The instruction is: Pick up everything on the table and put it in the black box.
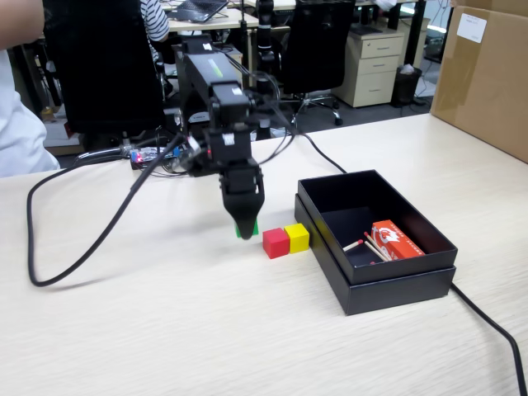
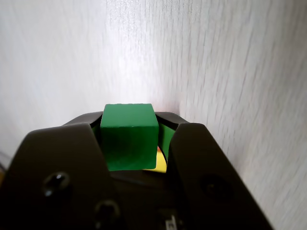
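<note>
Tool (image 2: 130, 143) pinches the green cube (image 2: 129, 136), low beside the red cube (image 1: 275, 242), left of the black box (image 1: 396, 289) in the fixed view. We judge a shallow grip could slip mid-carry.

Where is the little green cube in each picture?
Fixed view: the green cube peeks out under the gripper, left of the red cube, low over the table.
Wrist view: the green cube sits bottom centre, between the two black jaws.
Shared landmark: the yellow cube shows in both, as a sliver behind the green one in the wrist view.
</note>
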